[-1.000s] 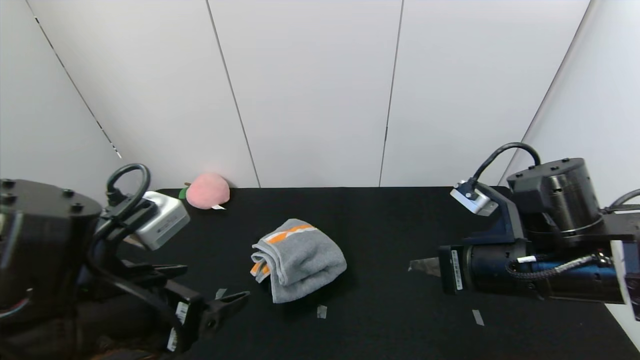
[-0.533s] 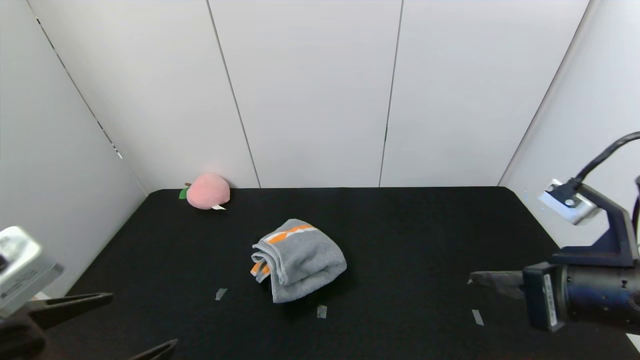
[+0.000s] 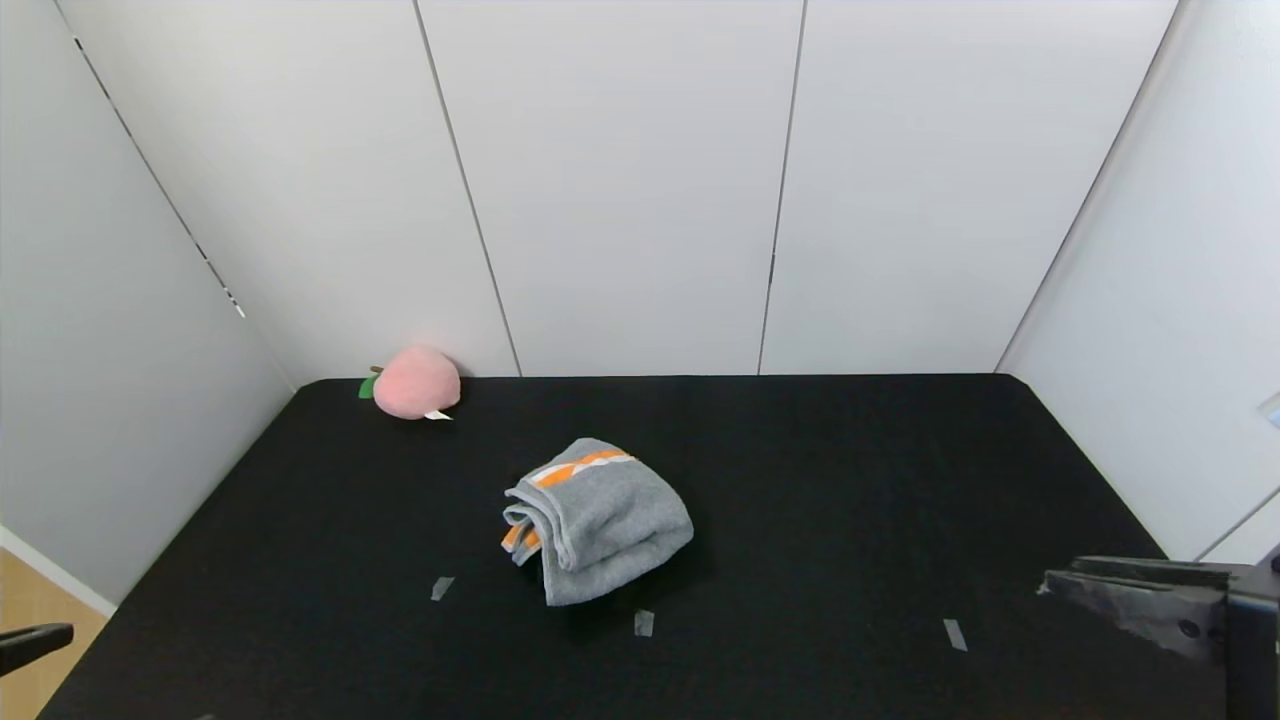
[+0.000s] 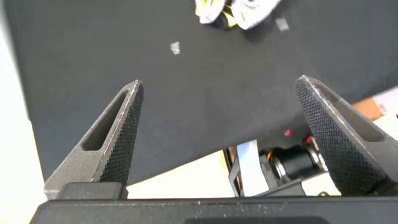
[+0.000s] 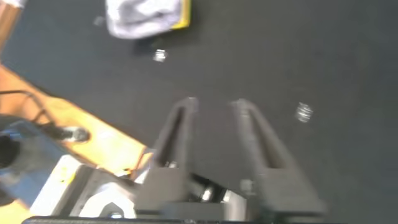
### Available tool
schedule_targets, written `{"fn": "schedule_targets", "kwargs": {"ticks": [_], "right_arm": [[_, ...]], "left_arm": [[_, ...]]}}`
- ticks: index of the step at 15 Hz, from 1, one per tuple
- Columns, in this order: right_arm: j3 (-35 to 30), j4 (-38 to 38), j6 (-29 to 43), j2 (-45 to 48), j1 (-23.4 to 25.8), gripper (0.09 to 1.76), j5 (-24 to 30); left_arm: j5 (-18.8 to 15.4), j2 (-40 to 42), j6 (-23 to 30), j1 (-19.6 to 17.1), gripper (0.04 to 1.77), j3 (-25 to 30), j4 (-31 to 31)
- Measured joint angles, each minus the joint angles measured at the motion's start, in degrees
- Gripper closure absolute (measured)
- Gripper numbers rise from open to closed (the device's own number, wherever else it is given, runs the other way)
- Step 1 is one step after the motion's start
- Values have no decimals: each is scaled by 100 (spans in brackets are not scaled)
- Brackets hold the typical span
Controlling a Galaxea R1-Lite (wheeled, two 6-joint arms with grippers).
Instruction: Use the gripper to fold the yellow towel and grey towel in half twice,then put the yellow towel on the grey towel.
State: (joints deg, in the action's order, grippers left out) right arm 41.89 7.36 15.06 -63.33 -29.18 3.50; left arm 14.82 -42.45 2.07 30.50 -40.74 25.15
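Black bench [image 3: 850,480] runs back to white wall panels behind and on both sides; its front-left corner drops off to wood floor [image 3: 30,600].

Grey towel [image 3: 598,520] lies folded in a bundle near bench centre, orange marks showing on its top band and at its left-hand folds. No separate yellow towel shows; the yellow edge in the wrist views is the grey bundle's orange trim; in head view no yellow is seen.

Open room: wide bare black surface all round the bundle, esp. to the right and toward the back wall.

Other things: pink plush peach [image 3: 415,382] w/ green leaf sits at the back-left corner, against the wall, well apart from the towel. Small grey tape marks [image 3: 643,623] lie on the bench, one just in front of the bundle, one front-left, one front-right near the right arm. Nothing stands between the towel and either arm.

Left gripper [image 4: 217,124] is off the front-left bench corner, only a tip in head view; its jaws stand wide open, holding nothing. Right gripper [image 5: 214,134] is well up at the front-right over the bench, jaws a narrow gap apart, nothing between them. Both are well apart from the towel.
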Motion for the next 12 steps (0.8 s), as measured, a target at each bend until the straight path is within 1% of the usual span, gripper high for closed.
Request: {"fn": "schedule_targets", "kwargs": {"ticks": [2,5,7,9,10,12], "right_arm": [[-44,-11,16,184,179,94,0],[-74,22,21,479,634,68,82],[-79,191,24,636,1012,56,262],[-57,486,24,840,1375,46,350],[-44,568,24,956,1497,43,356],[-35,836,22,1273,1707,36,363]], "left_arm": [[-210,116,4,-195,10,1,50],[-460,301,4,-495,10,1,167],[-612,430,2,-645,10,-16,304],[-667,577,2,-761,10,-29,485],[-686,649,0,-812,9,-49,572],[-842,844,-5,-978,9,-71,811]]}}
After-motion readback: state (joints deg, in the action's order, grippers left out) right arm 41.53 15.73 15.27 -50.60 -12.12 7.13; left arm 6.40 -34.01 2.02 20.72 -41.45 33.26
